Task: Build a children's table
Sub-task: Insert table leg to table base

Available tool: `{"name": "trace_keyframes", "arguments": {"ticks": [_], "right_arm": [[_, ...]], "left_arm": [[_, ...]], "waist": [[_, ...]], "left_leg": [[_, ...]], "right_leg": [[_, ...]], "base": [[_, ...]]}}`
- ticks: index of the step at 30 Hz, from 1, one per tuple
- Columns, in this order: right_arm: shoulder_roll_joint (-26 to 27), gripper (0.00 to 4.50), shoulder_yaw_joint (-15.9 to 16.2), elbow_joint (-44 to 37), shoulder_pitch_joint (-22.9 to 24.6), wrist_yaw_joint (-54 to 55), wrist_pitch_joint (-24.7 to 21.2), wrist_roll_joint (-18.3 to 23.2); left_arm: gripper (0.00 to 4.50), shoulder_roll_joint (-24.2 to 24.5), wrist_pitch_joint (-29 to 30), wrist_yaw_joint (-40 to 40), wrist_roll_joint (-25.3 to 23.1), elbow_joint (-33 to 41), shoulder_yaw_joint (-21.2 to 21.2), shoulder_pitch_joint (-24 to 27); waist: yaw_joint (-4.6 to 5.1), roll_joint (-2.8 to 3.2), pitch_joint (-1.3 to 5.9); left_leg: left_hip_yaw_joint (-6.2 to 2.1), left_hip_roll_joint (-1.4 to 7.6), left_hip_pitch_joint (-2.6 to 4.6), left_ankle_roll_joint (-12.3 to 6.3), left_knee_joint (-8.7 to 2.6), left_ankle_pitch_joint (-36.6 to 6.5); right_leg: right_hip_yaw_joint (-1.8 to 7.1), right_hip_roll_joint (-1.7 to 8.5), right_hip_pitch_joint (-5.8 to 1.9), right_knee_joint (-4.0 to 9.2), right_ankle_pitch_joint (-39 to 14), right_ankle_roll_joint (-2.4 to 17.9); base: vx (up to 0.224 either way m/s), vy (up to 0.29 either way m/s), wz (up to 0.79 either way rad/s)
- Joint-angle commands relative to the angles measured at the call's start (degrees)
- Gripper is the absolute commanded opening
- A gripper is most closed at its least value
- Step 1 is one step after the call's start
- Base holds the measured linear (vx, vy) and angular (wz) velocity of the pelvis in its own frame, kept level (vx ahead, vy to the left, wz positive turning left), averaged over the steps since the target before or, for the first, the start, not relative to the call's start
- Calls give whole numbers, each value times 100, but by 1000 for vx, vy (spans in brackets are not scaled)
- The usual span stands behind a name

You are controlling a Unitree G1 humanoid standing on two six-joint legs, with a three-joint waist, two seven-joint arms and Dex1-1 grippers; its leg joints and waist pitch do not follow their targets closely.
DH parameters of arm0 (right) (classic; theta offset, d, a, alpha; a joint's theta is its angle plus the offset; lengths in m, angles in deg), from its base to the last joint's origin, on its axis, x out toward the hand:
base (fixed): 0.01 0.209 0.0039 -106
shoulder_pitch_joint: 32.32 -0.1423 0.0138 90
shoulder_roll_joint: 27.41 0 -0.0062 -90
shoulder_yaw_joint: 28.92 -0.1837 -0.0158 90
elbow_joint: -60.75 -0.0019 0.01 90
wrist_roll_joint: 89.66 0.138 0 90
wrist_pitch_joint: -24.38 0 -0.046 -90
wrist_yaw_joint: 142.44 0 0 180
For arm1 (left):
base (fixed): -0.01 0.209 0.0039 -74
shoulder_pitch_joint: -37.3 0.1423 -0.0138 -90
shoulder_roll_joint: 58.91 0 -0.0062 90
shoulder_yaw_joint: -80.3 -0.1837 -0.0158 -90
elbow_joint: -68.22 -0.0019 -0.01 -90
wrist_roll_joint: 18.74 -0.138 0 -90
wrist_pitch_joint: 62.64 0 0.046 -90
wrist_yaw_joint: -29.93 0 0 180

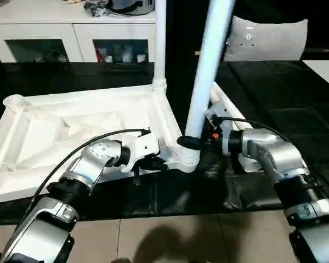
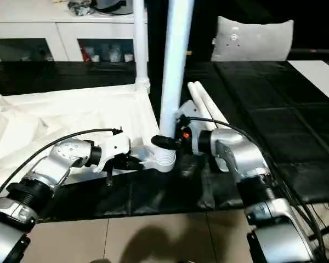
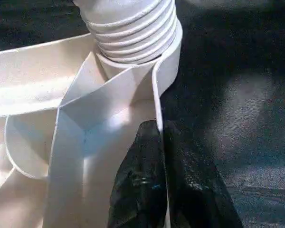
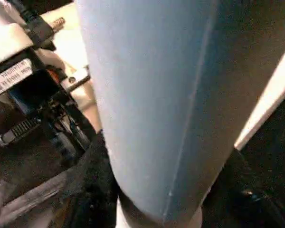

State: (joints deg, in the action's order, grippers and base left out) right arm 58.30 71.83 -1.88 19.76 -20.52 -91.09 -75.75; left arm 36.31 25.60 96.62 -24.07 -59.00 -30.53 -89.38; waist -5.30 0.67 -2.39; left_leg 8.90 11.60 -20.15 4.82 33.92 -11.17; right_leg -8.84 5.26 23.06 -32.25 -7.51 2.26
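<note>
We see the leg [image 1: 208,71] upright in the near socket, right gripper [image 1: 193,142] clasping its base; left gripper [image 1: 153,163] (apparently pinching the top's rim [image 3: 157,102]) sits left.

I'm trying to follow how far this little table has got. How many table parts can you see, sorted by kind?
Table top, lying underside up: 1
Legs standing in corner sockets, far one and near one: 2
Loose legs lying on the black cover beside the top: 2
Total: 5 parts
</note>
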Motion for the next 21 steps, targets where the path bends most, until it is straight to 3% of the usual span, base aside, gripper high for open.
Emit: {"name": "trace_keyframes", "arguments": {"ticks": [1, 8, 10, 13, 14, 16, 17, 19, 21], "right_arm": [[0, 188, 76, 242, -43, -18, 40, -84], [51, 187, -48, 577, -53, -97, 53, -34], [54, 187, -122, 601, 13, -103, 33, 10], [72, 187, -256, 676, 138, -58, 64, 93], [115, 187, -383, 703, 202, 28, 70, 176], [135, 187, -442, 701, 231, 77, 77, 212], [166, 187, -555, 683, 290, 179, 83, 276], [271, 187, -899, 608, 504, 466, 122, 462], [293, 187, -989, 526, 635, 530, 119, 515]], "left_arm": [[0, 71, -105, 356, -206, 71, -319, -42], [0, 20, -158, 234, -254, -50, -307, -154], [0, 8, -152, 205, -249, -65, -291, -146], [0, -20, -108, 136, -191, -56, -234, -104], [0, -35, -95, 72, -151, -40, -181, -72], [0, -44, -79, 35, -131, -33, -151, -58], [0, -59, -65, -10, -108, -24, -112, -30], [0, -103, -52, -122, -82, -33, -40, 34], [0, -121, -38, -173, -83, -30, -19, 56]], "waist": [[-18, -47, 390], [-13, -46, 375], [-12, -66, 381], [-33, -38, 388], [-47, -17, 394], [-54, -35, 395], [-53, 12, 391], [-52, 13, 385], [-52, 7, 383]], "left_leg": [[17, 165, -14, -296, -375, -935], [23, 166, 19, -245, -379, -1101], [24, 167, 8, -249, -379, -1065], [25, 183, 12, -265, -380, -989], [23, 186, 14, -260, -380, -993], [27, 179, 10, -254, -379, -1005], [26, 180, 18, -239, -383, -1065], [24, 172, 26, -212, -385, -1144], [18, 170, 44, -186, -389, -1220]], "right_leg": [[324, 398, -349, 376, -2295, 479], [318, 402, -338, 424, -2588, 419], [322, 401, -345, 416, -2552, 416], [335, 402, -339, 395, -2382, 475], [335, 403, -342, 388, -2331, 503], [331, 399, -347, 382, -2303, 526], [329, 396, -342, 412, -2341, 510], [316, 401, -343, 431, -2465, 476], [304, 399, -333, 453, -2589, 432]], "base": [[0, 0, 0], [0, 0, 0], [0, 0, 0], [0, 0, 0], [0, 0, 0], [0, 0, 0], [0, 0, 0], [0, 0, 0], [0, 0, 0]]}}
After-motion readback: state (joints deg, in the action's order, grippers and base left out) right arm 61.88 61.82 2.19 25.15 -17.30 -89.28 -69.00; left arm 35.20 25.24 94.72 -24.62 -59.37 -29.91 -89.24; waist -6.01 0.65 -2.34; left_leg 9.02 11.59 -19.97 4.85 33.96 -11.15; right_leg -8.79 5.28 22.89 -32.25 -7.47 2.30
